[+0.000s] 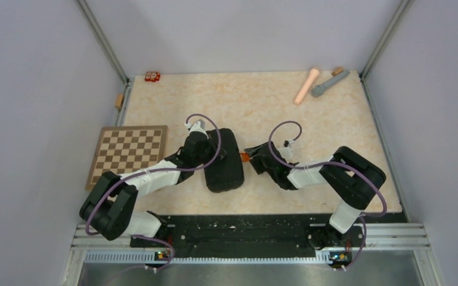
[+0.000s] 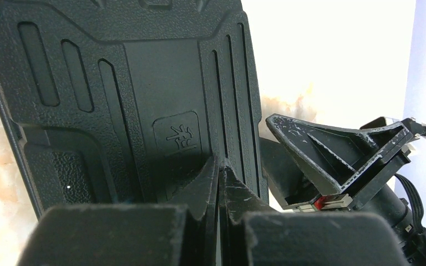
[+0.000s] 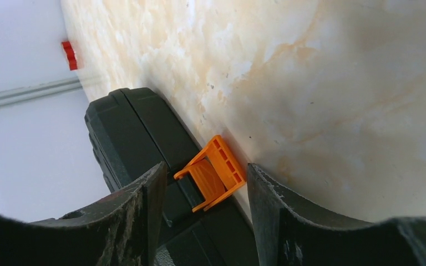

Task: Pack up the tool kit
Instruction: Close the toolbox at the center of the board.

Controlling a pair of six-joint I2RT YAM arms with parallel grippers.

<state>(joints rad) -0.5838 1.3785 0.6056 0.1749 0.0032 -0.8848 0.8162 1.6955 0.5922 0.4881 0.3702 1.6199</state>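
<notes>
The black tool kit case (image 1: 223, 159) lies closed in the middle of the table. Its ribbed lid fills the left wrist view (image 2: 127, 94). My left gripper (image 2: 221, 166) is shut and empty, its tips resting on the lid by the right edge; from above it is over the case's left side (image 1: 206, 149). My right gripper (image 3: 204, 174) is open at the case's right side, one finger on either side of the orange latch (image 3: 213, 173), which stands flipped out from the case edge (image 3: 138, 133). The latch also shows from above (image 1: 244, 157). No pliers or screwdrivers are visible.
A brown chessboard (image 1: 128, 153) lies at the left. A pink cylinder (image 1: 306, 86) and a grey cylinder (image 1: 329, 83) lie at the back right. A small red block (image 1: 152, 76) sits at the back left corner. My right gripper's body (image 2: 344, 160) shows beside the case.
</notes>
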